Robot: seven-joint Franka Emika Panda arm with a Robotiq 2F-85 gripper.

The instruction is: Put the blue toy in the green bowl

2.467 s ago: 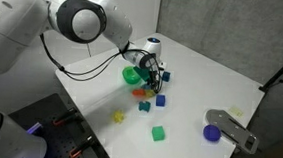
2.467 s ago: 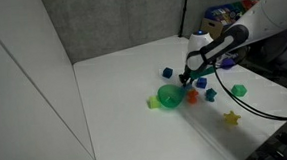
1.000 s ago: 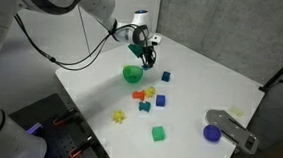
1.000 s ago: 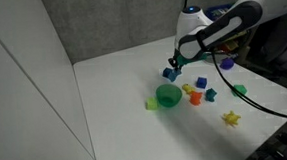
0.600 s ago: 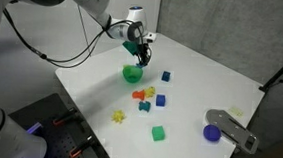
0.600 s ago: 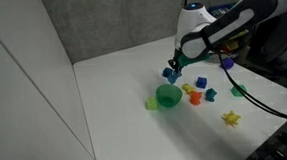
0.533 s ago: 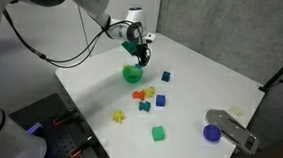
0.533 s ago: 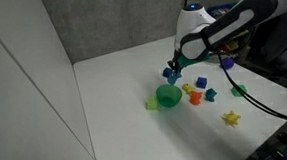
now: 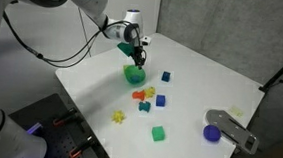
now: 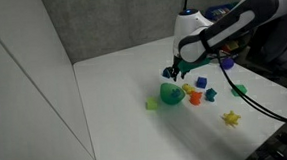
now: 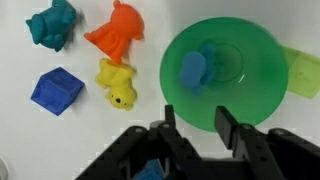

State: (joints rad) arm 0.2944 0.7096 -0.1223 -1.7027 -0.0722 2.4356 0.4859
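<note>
The green bowl [image 11: 228, 75] lies right under my gripper [image 11: 197, 128] in the wrist view. The blue toy [image 11: 193, 70] lies inside the bowl, left of its middle. My gripper is open and empty, with its fingers above the bowl's near rim and nothing between them. In both exterior views the gripper [image 9: 138, 58] [image 10: 173, 75] hangs just above the bowl [image 9: 134, 75] [image 10: 171, 93]. The toy can be made out there too.
Left of the bowl in the wrist view lie a yellow toy [image 11: 118, 85], an orange toy [image 11: 115, 30], a teal toy [image 11: 52, 25] and a dark blue cube [image 11: 57, 90]. A green cube [image 9: 159, 134], purple ball [image 9: 212, 133] and yellow piece [image 9: 119, 116] lie farther off.
My gripper has moved over the green bowl and risen. It has let go of the blue toy, which now lies in the bowl.
</note>
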